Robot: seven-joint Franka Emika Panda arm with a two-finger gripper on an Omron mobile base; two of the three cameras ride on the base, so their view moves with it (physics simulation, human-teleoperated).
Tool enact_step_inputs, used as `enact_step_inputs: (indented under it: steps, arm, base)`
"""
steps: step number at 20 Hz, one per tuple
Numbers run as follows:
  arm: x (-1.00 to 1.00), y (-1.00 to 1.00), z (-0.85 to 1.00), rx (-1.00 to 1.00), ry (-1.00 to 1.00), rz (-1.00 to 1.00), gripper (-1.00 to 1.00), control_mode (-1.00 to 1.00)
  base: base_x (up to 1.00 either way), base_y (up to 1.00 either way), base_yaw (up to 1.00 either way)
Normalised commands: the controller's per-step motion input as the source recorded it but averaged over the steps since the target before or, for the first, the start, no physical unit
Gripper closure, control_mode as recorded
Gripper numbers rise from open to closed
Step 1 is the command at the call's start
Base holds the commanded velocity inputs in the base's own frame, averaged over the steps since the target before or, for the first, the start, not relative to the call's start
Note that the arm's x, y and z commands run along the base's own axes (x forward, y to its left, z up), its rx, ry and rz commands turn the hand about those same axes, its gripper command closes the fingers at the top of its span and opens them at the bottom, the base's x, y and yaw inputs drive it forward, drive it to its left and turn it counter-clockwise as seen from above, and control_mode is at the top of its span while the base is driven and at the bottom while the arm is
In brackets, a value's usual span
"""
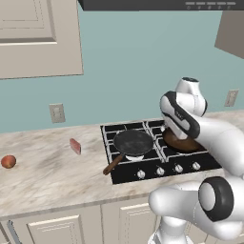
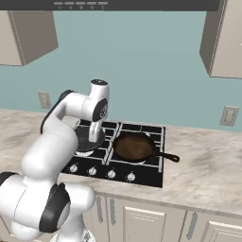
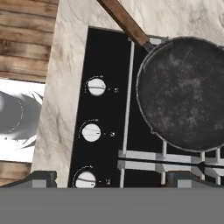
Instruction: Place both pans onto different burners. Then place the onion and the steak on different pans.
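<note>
Now both pans on burners: black pan (image 1: 133, 142) front left, reddish-brown pan (image 2: 133, 146) front right. Jaws (image 3: 111, 177) wide, empty, over cooktop (image 1: 125, 175) front. Steak (image 1: 75, 146), then onion (image 1: 8, 161), well left on tabletop (image 1: 57, 176)

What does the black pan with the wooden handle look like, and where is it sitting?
The black pan is round and shallow, dark and a bit speckled grey inside, like worn metal. Its long brown wooden handle points out past the cooktop's front left corner, over the marble counter. The pan sits flat on the wire grate of the cooktop, on the left side, above a burner. Nothing lies inside it, and nothing grips it.
</note>
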Motion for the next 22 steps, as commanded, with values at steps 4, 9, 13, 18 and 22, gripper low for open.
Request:
enact_step_inputs:
  steps: [4,9,13,18,22]
  arm:
    - [-0.08,0.48,0.00,0.02,0.02,0.11,-1.00,-1.00]
    - [-0.07,0.53,0.00,0.02,0.03,0.13,-1.00,-1.00]
    - [-0.07,0.56,0.00,0.02,0.04,0.14,-1.00,-1.00]
    - [-0.04,0.62,0.00,0.02,0.05,0.14,-1.00,-1.00]
    - [-0.08,0.68,0.00,0.00,0.04,0.14,-1.00,-1.00]
  base:
    - [0.00,0.00,0.00]
    - [0.00,0.00,0.00]
    - [0.00,0.00,0.00]
    - [0.00,0.00,0.00]
    - [0.00,0.00,0.00]
